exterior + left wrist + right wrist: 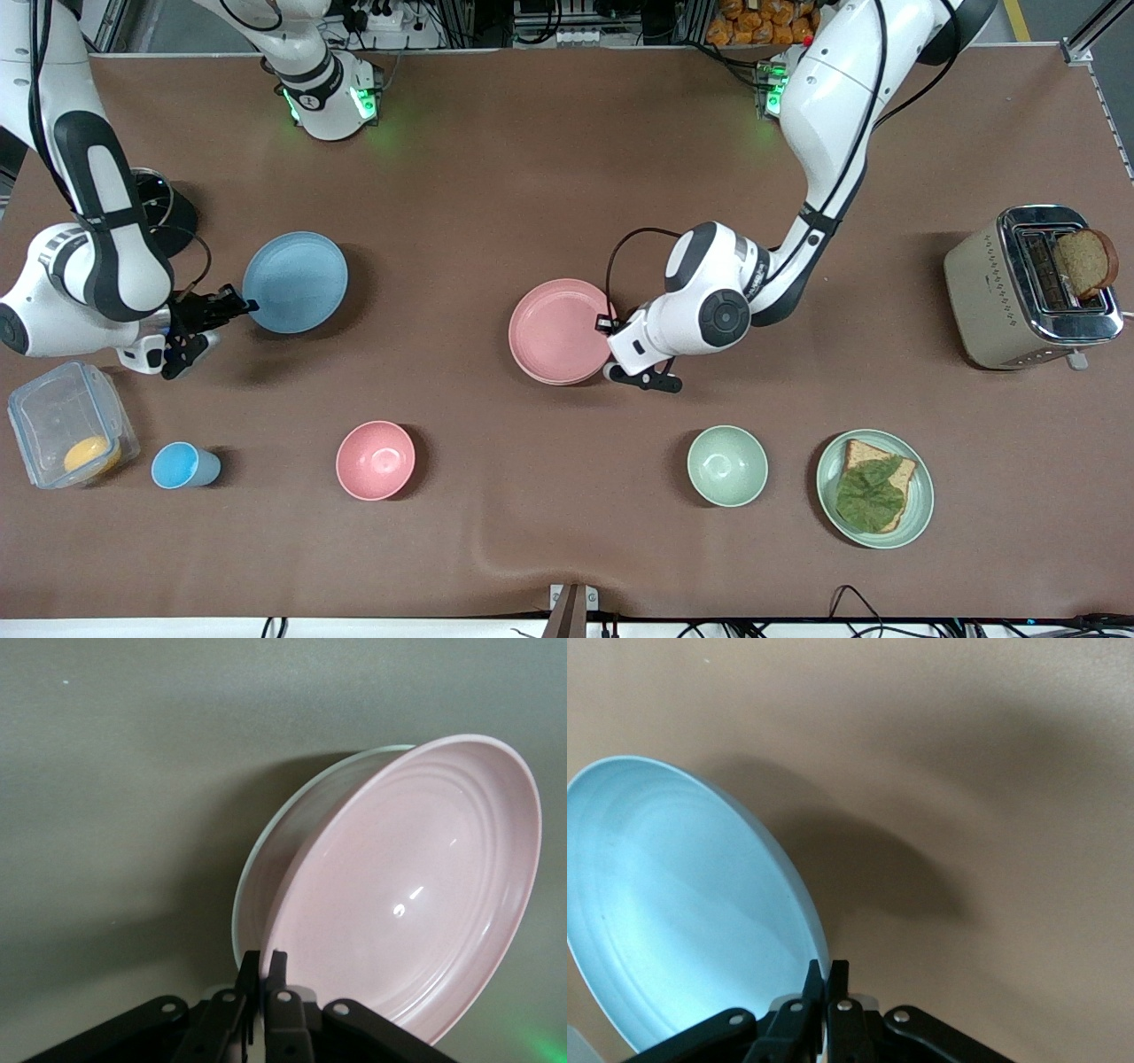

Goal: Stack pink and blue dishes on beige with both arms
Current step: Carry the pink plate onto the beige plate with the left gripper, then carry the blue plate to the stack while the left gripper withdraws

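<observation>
Two plates are held by their rims: the pink plate (556, 330) in the left gripper (608, 326) at mid-table, over a pale plate's edge (266, 837) seen only from the left wrist; the blue plate (295, 282) is pinched by the right gripper (249, 306) above the table near a lidded container (71, 436).

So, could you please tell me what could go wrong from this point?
The right gripper pinches only the thin rim of the blue plate, held off the table, so it could slip or tilt. The left gripper likewise clamps the pink plate by its rim, over a pale plate it might nudge.
</observation>
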